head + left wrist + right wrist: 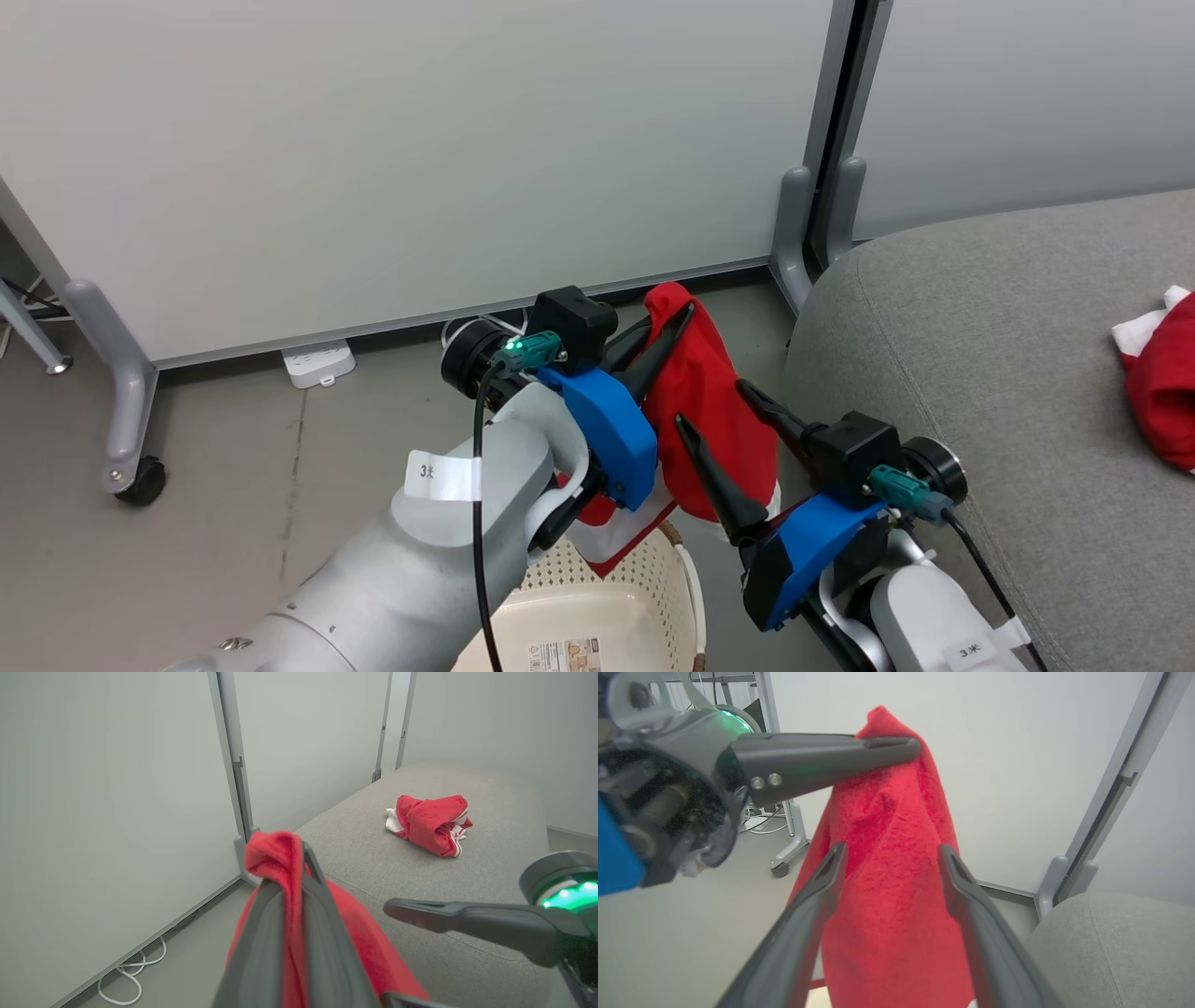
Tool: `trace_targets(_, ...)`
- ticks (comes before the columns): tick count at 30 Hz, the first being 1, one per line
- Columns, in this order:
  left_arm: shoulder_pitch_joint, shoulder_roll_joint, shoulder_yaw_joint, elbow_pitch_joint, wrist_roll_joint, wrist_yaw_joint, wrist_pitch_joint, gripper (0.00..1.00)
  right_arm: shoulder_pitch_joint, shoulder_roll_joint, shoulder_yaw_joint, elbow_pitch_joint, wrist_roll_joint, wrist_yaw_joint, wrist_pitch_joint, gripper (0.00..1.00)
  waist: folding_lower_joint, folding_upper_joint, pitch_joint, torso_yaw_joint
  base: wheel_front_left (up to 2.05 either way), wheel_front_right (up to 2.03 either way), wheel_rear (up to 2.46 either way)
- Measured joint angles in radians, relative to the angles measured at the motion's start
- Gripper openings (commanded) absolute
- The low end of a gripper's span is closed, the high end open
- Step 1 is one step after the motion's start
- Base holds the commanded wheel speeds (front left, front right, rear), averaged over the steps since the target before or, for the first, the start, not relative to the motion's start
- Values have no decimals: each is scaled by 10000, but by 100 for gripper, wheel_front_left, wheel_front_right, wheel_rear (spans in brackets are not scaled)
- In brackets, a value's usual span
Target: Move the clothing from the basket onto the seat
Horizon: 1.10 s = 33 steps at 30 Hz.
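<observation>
1. Got one red garment up in the air, draped down in a long fold, white-trimmed bottom end dangling right down to the top of the basket.
2. Pinched at the very top by the left hand, fingers clamped tight together on the fabric, a bit of red poking out above the tips in the left wrist view.
3. Right hand spread wide open with nothing gripped, one finger on either side of the hanging fabric as seen from its own wrist view. Actual contact with the cloth: can't tell.
4. Basket sitting at the bottom of the head view, below both arms. Cream plastic with little holes, paper label stuck on the inside. Left part hidden behind the left forearm.
5. Second red garment lying crumpled on the seat, white stripes and trim showing, well apart from the held one.
6. Seat just to the right of the basket: big grey upholstered thing with a rounded edge and a seam.
7. Further out, pale partition panels on grey legs, a caster under one leg, a white power strip on the floor at the foot of a panel, and a white cable looped nearby.
</observation>
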Motion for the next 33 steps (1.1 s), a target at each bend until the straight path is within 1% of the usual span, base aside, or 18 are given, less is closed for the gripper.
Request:
trace_targets(5, 9, -2, 4, -86, 36, 0, 0, 0, -117, 27, 334, 244, 125, 0, 138, 100, 0, 0, 108, -49, 0, 0, 0)
trace_targets(12, 11, -10, -117, -282, -31, 0, 0, 0, -720, 36, 259, 1522, -491, 0, 144, 100, 0, 0, 251, -2, 0, 0, 0)
trace_targets(14, 11, -8, -184, -334, -50, 0, 0, 0, -885, 38, 272, 1881, -470, 0, 58, 100, 0, 0, 282, 35, 0, 0, 0)
trace_targets(21, 8, -2, -462, -571, -309, 0, 0, 0, -1633, 46, 606, 3450, -61, 0, -322, 100, 0, 0, 316, 182, 0, 0, 0)
trace_targets(26, -15, -8, -594, -685, -456, 0, 0, 0, -2058, 44, 907, 4293, 395, 0, -575, 100, 0, 0, 295, 237, 0, 0, 0)
trace_targets(27, -23, -6, -608, -694, -474, 0, 0, 0, -2119, 44, 970, 4406, 506, 0, -587, 45, 0, 0, 293, 239, 0, 0, 0)
trace_targets(28, -27, -6, -617, -698, -479, 0, 0, 0, -2180, 44, 1068, 4521, 602, 0, -616, 0, 0, 0, 291, 241, 0, 0, 0)
trace_targets(33, -35, -6, -627, -640, -493, 0, 0, 0, -2378, 46, 1402, 4907, 890, 0, -786, 0, 1, 0, 284, 218, 0, 0, 0)
